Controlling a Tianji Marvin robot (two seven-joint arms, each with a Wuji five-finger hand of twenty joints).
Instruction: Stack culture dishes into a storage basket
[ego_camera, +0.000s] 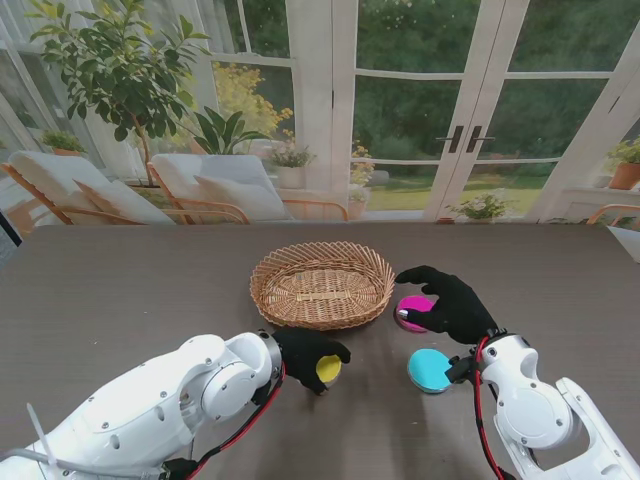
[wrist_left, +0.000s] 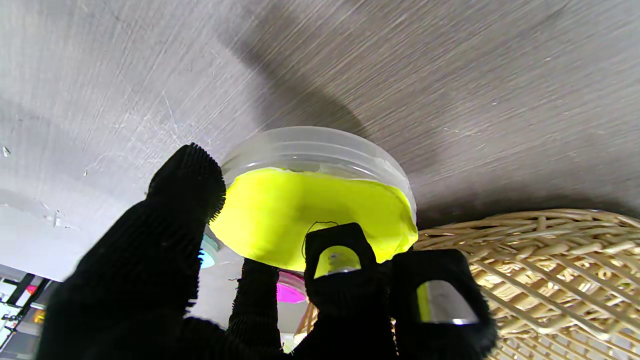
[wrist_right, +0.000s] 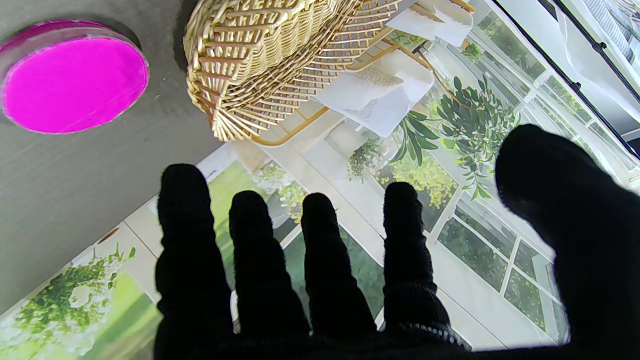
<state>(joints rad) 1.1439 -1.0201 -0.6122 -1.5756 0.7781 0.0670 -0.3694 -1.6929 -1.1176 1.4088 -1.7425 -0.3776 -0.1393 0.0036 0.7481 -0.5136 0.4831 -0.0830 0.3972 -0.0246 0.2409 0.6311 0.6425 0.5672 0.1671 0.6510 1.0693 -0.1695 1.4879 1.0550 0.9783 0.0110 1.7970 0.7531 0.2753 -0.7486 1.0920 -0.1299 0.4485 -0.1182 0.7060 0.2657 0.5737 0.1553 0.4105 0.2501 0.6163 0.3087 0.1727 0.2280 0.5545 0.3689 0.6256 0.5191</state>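
Note:
The round wicker basket (ego_camera: 300, 313) stands mid-table with nothing in it. Just nearer to me than the basket, my black-gloved left hand (ego_camera: 305, 355) is shut on the yellow culture dish (ego_camera: 329, 369). In the left wrist view the thumb (wrist_left: 187, 195) presses one side of that clear-walled yellow dish (wrist_left: 300, 205) and the fingers (wrist_left: 340, 260) the other, at the table top. My right hand (ego_camera: 450, 305) hovers open, partly over the magenta dish (ego_camera: 412, 306) right of the basket. Its spread fingers (wrist_right: 260, 260) hold nothing; the magenta dish (wrist_right: 70, 82) lies beside the basket (wrist_right: 260, 65).
A cyan dish (ego_camera: 430, 370) lies on the dark table (ego_camera: 120, 290) nearer to me than the magenta one, close to my right wrist. Beyond the table's far edge are chairs, plants and glass doors.

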